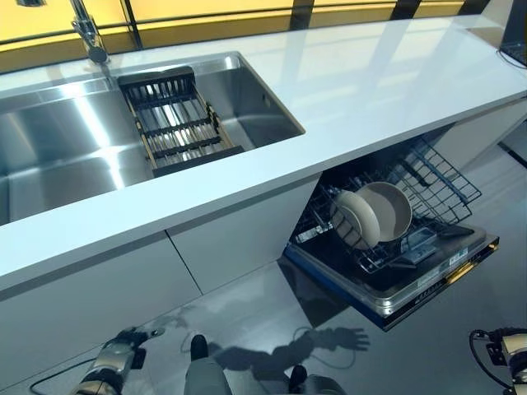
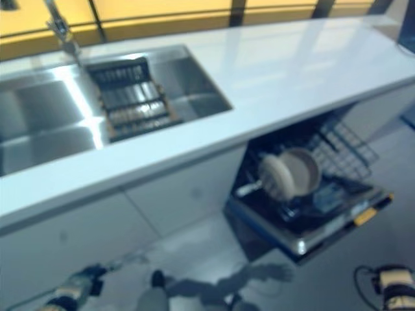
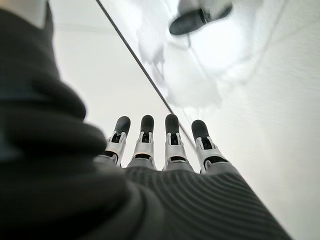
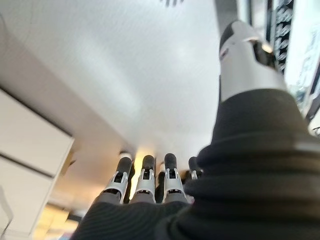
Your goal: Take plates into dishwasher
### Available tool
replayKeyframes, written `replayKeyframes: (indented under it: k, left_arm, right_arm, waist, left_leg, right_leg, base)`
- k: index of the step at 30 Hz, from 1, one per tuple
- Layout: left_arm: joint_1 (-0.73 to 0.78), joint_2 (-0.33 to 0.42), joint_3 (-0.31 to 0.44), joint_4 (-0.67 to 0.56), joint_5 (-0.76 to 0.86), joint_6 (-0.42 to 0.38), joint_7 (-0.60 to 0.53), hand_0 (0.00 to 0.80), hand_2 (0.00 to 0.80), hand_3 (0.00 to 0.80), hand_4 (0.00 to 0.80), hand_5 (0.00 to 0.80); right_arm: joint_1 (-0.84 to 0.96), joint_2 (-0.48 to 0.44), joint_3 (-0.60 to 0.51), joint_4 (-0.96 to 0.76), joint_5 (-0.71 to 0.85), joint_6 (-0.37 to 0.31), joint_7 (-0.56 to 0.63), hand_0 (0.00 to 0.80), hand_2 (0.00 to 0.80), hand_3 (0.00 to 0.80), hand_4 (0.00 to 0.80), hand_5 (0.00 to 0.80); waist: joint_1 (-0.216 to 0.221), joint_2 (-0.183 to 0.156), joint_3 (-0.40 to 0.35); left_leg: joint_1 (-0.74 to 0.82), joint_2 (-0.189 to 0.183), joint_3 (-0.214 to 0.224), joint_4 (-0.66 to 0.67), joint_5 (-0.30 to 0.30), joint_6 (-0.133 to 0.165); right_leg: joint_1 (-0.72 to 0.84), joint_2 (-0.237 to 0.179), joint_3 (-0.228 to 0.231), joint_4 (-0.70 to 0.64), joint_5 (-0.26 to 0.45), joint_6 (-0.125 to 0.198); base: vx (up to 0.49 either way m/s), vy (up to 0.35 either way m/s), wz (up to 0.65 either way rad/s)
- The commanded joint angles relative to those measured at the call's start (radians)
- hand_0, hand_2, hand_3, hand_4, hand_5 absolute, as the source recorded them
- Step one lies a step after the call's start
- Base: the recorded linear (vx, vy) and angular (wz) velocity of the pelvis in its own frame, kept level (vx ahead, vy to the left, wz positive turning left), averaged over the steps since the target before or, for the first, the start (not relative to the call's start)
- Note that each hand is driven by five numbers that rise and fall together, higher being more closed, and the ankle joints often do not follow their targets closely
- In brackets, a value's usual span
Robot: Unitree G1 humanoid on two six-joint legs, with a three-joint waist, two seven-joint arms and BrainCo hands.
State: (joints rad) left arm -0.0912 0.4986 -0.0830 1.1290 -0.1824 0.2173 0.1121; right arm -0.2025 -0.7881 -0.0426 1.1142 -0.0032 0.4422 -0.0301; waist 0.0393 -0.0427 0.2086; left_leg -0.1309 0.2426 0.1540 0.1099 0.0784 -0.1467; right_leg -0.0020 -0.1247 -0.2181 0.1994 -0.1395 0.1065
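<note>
Nearest, low by the floor: left hand (image 1: 115, 360) hangs at the robot's left side in front of the white cabinet doors (image 1: 230, 239). In its wrist view the fingers (image 3: 172, 145) are straight in a row, nothing between them; hand wide, empty.

Right hand (image 4: 150, 187) hangs low on the robot's right side, only its wrist showing at the corner of the head views. Wrist view shows straight fingers and the thumb (image 4: 245, 55) standing apart, holding nothing.

Middle distance: dishwasher (image 1: 395, 288) under the tabletop, door dropped open, wire rack (image 1: 436, 185) pulled out. Two plates (image 1: 375, 216) stand on edge in the rack, touching or nearly so, faces turned toward the open front.

Above: white tabletop (image 1: 370, 90), no plates visible on it. Farther back, sink (image 1: 58, 148) with a dark dish drainer (image 1: 177, 123) sitting in it; drainer appears to carry no plates. Tap (image 1: 89, 33) behind the sink.

Key relation: the plates lie ahead and to the right of the robot, above both hands. Right hand is clearly the nearer one; left hand is well apart from the rack, nearer the sink side.

Judgement: the only plates seen are already racked, so the load looks done or nearly so. Any further plate would have to come from outside these views.
</note>
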Motion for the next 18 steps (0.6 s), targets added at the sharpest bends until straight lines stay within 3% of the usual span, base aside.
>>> replayKeyframes:
  k: [1,2,3,5,8,11,12,13,14,15,16,18]
  left_arm:
    - [0.058,-0.003,0.052,0.064,-0.020,0.003,0.015,0.000,0.000,0.000,0.000,0.000]
    - [0.069,-0.010,0.058,0.073,-0.020,-0.008,0.016,0.000,0.000,0.000,0.000,0.000]
    - [0.069,-0.014,0.058,0.073,-0.025,-0.013,0.014,0.000,0.000,0.000,0.000,0.000]
    - [0.057,-0.021,0.060,0.065,-0.028,-0.027,-0.002,0.000,0.000,0.000,0.000,0.000]
    - [0.019,-0.040,0.044,0.047,-0.014,-0.049,-0.002,0.000,0.000,0.000,0.000,0.000]
    - [-0.006,-0.044,0.034,0.023,-0.010,-0.054,-0.011,0.000,0.000,0.000,0.000,0.000]
    - [-0.010,-0.045,0.030,0.012,-0.008,-0.065,-0.019,0.000,0.000,0.000,0.000,0.000]
    - [-0.012,-0.043,0.025,0.005,-0.010,-0.069,-0.026,0.000,0.000,0.000,0.000,0.000]
    - [-0.039,-0.034,0.001,-0.004,-0.015,-0.067,-0.034,0.000,0.000,0.000,0.000,0.000]
    - [-0.061,-0.036,-0.014,-0.002,-0.022,-0.067,-0.029,0.000,0.000,0.000,0.000,0.000]
    - [-0.076,-0.034,-0.024,-0.004,-0.031,-0.061,-0.028,0.000,0.000,0.000,0.000,0.000]
    - [-0.081,-0.037,-0.028,-0.004,-0.034,-0.063,-0.028,0.000,0.000,0.000,0.000,0.000]
  right_arm:
    - [-0.001,-0.058,-0.011,0.067,-0.052,-0.018,0.028,0.000,0.000,0.000,0.000,0.000]
    - [0.014,-0.056,-0.023,0.073,-0.031,-0.017,0.022,0.000,0.000,0.000,0.000,0.000]
    - [0.026,-0.051,-0.031,0.079,-0.037,-0.015,0.015,0.000,0.000,0.000,0.000,0.000]
    - [0.042,-0.035,-0.041,0.106,-0.014,-0.019,-0.034,0.000,0.000,0.000,0.000,0.000]
    - [0.072,-0.021,-0.076,0.142,0.007,-0.022,-0.080,0.000,0.000,0.000,0.000,0.000]
    - [0.100,-0.026,-0.099,0.148,0.010,-0.021,-0.074,0.000,0.000,0.000,0.000,0.000]
    - [0.120,-0.027,-0.107,0.142,0.008,-0.017,-0.066,0.000,0.000,0.000,0.000,0.000]
    - [0.130,-0.029,-0.110,0.136,0.009,-0.016,-0.067,0.000,0.000,0.000,0.000,0.000]
    - [0.149,-0.025,-0.111,0.120,0.047,-0.008,-0.079,0.000,0.000,0.000,0.000,0.000]
    - [0.151,-0.017,-0.111,0.109,0.065,-0.001,-0.084,0.000,0.000,0.000,0.000,0.000]
    - [0.145,-0.010,-0.110,0.101,0.067,0.009,-0.080,0.000,0.000,0.000,0.000,0.000]
    - [0.128,-0.011,-0.099,0.094,0.056,0.033,-0.072,0.000,0.000,0.000,0.000,0.000]
  waist:
    - [0.023,0.007,0.007]
    - [0.011,0.010,0.010]
    - [-0.003,-0.001,0.009]
    - [-0.024,-0.022,0.003]
    - [-0.069,-0.039,-0.023]
    - [-0.095,-0.020,-0.050]
    - [-0.110,0.010,-0.069]
    - [-0.119,0.027,-0.074]
    - [-0.141,0.045,-0.063]
    - [-0.142,0.045,-0.049]
    - [-0.141,0.039,-0.037]
    - [-0.137,0.034,-0.027]
  left_leg:
    - [-0.089,-0.013,0.020,-0.126,0.098,0.025]
    - [-0.103,-0.004,0.084,-0.076,0.109,0.033]
    - [-0.094,-0.014,0.110,-0.022,0.074,0.030]
    - [-0.060,-0.028,0.176,0.131,-0.047,0.070]
    - [0.054,-0.068,0.217,0.279,-0.188,0.109]
    - [0.156,-0.121,0.174,0.296,-0.197,0.096]
    - [0.236,-0.173,0.113,0.212,-0.204,0.092]
    - [0.273,-0.192,0.089,0.119,-0.209,0.096]
    - [0.316,-0.211,0.100,-0.042,-0.235,0.125]
    - [0.303,-0.236,0.057,-0.083,-0.244,0.141]
    - [0.293,-0.252,0.027,-0.089,-0.248,0.149]
    - [0.286,-0.255,0.018,-0.079,-0.250,0.144]
  right_leg:
    - [0.108,0.097,-0.007,-0.005,-0.073,-0.068]
    - [0.119,0.105,-0.033,-0.042,-0.044,-0.075]
    - [0.128,0.093,-0.045,-0.061,-0.040,-0.078]
    - [0.111,0.059,-0.090,-0.090,0.002,-0.089]
    - [0.064,0.036,-0.119,-0.114,0.050,-0.089]
    - [0.031,0.056,-0.128,-0.096,0.044,-0.101]
    - [-0.013,0.090,-0.127,-0.059,0.034,-0.103]
    - [-0.045,0.104,-0.130,-0.025,0.028,-0.098]
    - [-0.136,0.099,-0.170,0.076,0.037,-0.079]
    - [-0.187,0.089,-0.161,0.123,0.081,-0.052]
    - [-0.204,0.088,-0.139,0.120,0.108,-0.033]
    - [-0.191,0.096,-0.122,0.071,0.112,-0.029]
  base:
    - [-0.127,-0.299,-0.15]
    - [-0.132,-0.228,0.00]
    - [-0.225,-0.168,0.37]
    - [-0.264,-0.103,0.78]
    - [-0.243,-0.005,0.57]
    - [-0.176,0.055,0.63]
    - [-0.183,0.110,0.65]
    - [-0.338,0.175,0.66]
    - [-0.333,0.166,0.75]
    - [-0.363,0.150,1.11]
    - [-0.285,0.112,1.12]
    - [-0.241,0.094,0.56]
